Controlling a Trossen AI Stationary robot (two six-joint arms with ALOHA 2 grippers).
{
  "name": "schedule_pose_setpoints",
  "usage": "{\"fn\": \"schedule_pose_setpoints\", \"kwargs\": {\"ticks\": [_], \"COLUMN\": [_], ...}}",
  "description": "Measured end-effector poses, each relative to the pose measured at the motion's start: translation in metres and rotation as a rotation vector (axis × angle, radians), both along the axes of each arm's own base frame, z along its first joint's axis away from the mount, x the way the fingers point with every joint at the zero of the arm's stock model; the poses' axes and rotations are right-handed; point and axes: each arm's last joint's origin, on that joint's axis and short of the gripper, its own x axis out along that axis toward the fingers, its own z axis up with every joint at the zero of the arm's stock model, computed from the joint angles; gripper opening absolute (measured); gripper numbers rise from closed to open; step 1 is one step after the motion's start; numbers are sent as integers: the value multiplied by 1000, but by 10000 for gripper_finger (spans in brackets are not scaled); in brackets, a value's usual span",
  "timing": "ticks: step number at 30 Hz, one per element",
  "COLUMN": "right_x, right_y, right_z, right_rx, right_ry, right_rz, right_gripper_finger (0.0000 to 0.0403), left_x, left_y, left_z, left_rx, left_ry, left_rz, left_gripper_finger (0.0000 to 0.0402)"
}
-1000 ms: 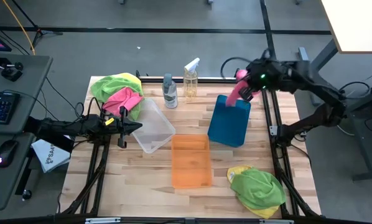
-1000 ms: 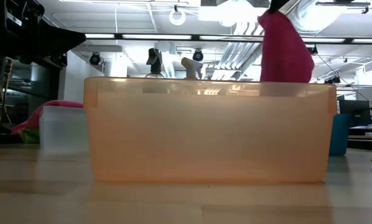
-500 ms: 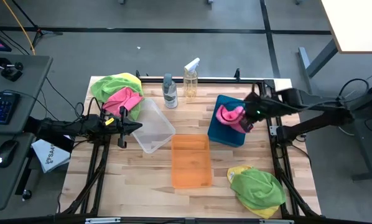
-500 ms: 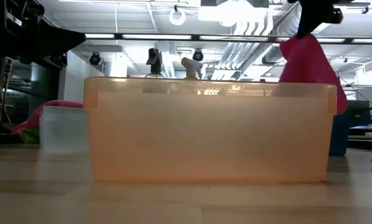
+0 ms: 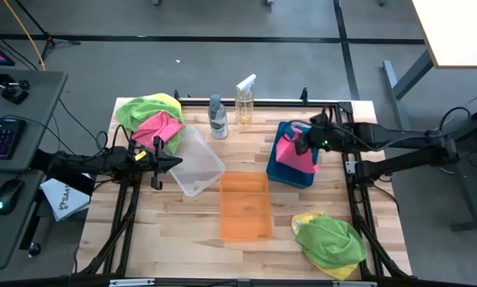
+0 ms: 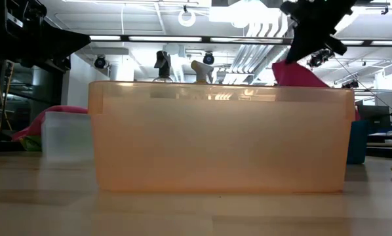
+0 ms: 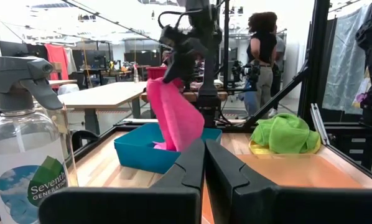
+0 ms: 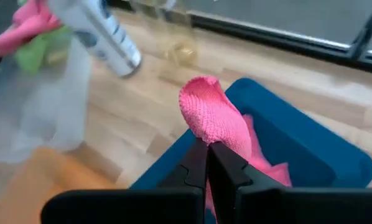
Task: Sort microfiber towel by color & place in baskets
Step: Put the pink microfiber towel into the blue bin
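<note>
My right gripper (image 5: 304, 140) hovers over the teal basket (image 5: 285, 171) and is shut on a pink towel (image 5: 289, 151). The left wrist view shows that towel (image 7: 175, 112) hanging into the teal basket (image 7: 142, 151). The orange basket (image 5: 245, 206) and the clear basket (image 5: 197, 162) stand on the table. A pile of green, pink and yellow towels (image 5: 152, 118) lies at the far left. A green towel on a yellow one (image 5: 329, 240) lies at the near right. My left gripper (image 5: 163, 160) waits shut beside the clear basket. My right gripper pinches the pink towel between its two fingers at a bunched fold (image 8: 212, 134) at its upper end. The fingers come from above, slanting from the table's right. The towel hangs below them, and its lower end (image 7: 168, 145) rests inside the teal basket.
Two spray bottles (image 5: 218, 117) (image 5: 245, 101) stand at the far edge between the clear basket and the teal one. In the low view the orange basket (image 6: 219, 137) fills the foreground. A person (image 7: 262, 59) stands in the room beyond the table.
My right gripper has come down from above the teal basket's far edge, first toward the near edge, then a little toward the left. It has stayed shut on the pink towel. The towel hung free before; now its lower end lies in the teal basket.
</note>
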Motion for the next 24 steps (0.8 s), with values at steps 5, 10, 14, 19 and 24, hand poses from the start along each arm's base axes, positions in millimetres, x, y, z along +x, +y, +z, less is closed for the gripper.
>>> {"fn": "schedule_pose_setpoints", "kwargs": {"ticks": [5, 10, 14, 19, 24], "right_x": [-4, -5, -7, -7, -10], "right_y": [-5, -5, -9, -13, -14], "right_z": [-18, -37, -39, -25, -3], "right_rx": [110, 188, 215, 182, 178], "right_ry": [62, 114, 128, 123, 118], "right_rz": [45, 94, 120, 188, 230], "right_gripper_finger": [0, 20, 84, 185, 264], "left_x": [0, 0, 0, 0, 0], "left_y": [0, 0, 0, 0, 0], "left_z": [0, 0, 0, 0, 0], "left_rx": [0, 0, 0, 0, 0], "left_ry": [0, 0, 0, 0, 0], "left_rz": [0, 1, 0, 0, 0], "left_gripper_finger": [1, 1, 1, 1, 1]}}
